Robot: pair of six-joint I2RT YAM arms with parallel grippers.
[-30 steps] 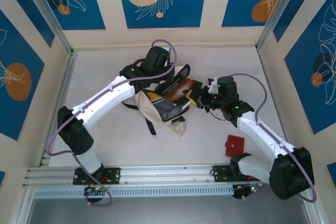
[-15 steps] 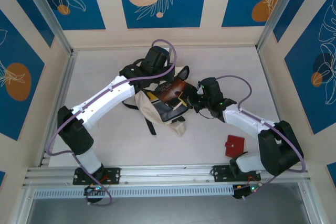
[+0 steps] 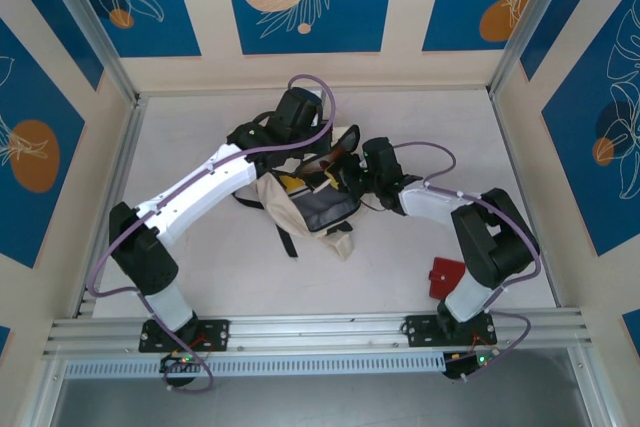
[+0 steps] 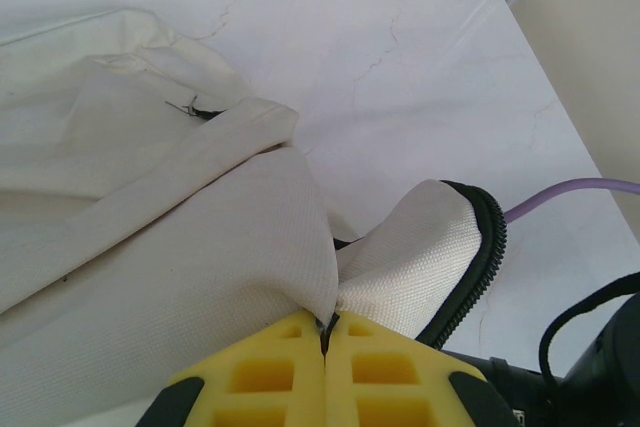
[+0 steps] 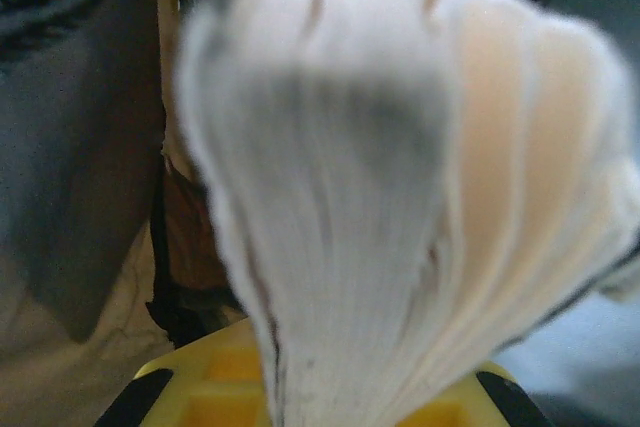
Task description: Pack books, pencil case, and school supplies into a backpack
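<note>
Pale tabletop (image 3: 250, 282), red item (image 3: 447, 277) well apart from backpack (image 3: 278, 202)

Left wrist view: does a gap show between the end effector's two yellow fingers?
No, the left end effector has its yellow fingers pressed together, pinching a fold of the cream-white backpack fabric.

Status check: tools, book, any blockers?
Left tool shut on backpack fabric. Right tool shut on book, its end at backpack mouth. Red item on table, clear of path.

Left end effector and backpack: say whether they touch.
Touching. The left wrist view shows the left end effector shut, pinching the backpack fabric.
</note>
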